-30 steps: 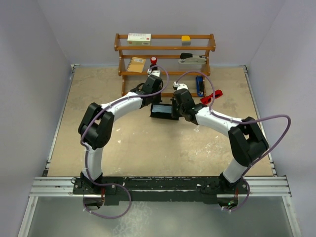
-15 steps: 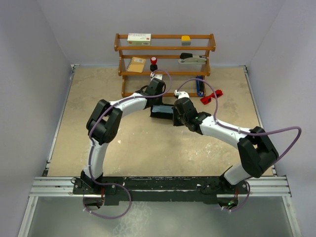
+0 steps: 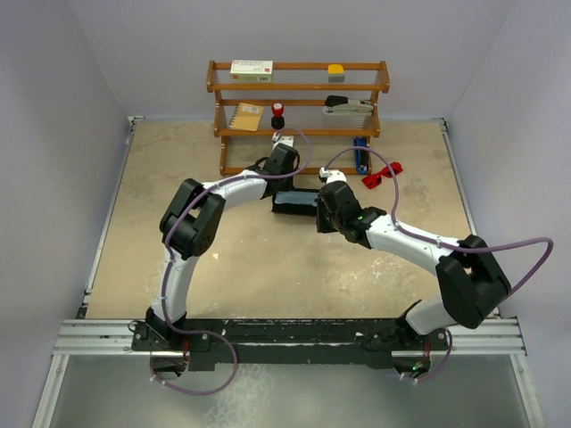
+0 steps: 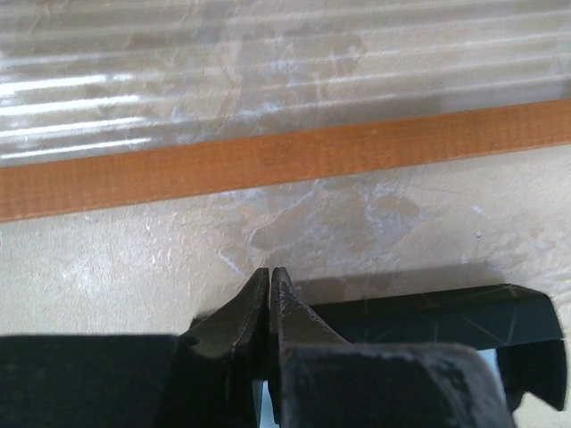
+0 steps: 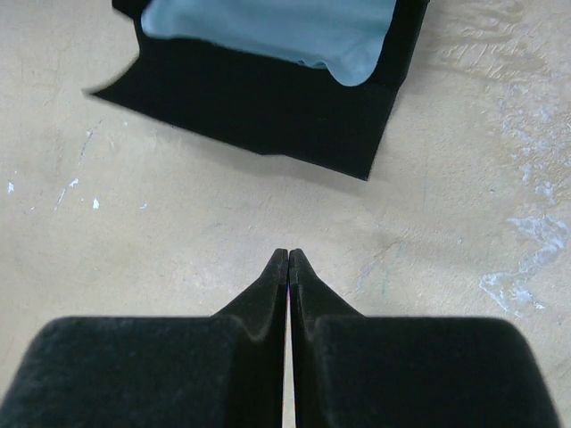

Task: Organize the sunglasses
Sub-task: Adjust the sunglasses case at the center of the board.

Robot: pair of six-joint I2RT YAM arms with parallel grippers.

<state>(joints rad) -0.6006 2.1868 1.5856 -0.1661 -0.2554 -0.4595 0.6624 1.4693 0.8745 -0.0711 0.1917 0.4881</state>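
The sandy table (image 3: 268,259) carries a wooden shelf (image 3: 299,89) against the middle of its far edge, and both arms reach from the near edge toward the shelf's foot. Just in front of the shelf, about midway between the left and right edges, lies the black case (image 3: 293,201), with a light blue cloth (image 5: 268,31) showing inside it. The sunglasses (image 3: 382,173), a small red pair, lie flat on the table toward the far right corner, just beside the shelf's right end, to the right of both grippers and touched by neither. The right gripper (image 5: 288,259) hangs over bare table just short of the case's near edge, the sunglasses well off to its right; its jaws are pressed fully together with nothing between them. The left gripper (image 4: 269,276) sits at the case's far side, pointing at the shelf's bottom rail (image 4: 285,156); its jaws are likewise closed tip to tip and grip nothing
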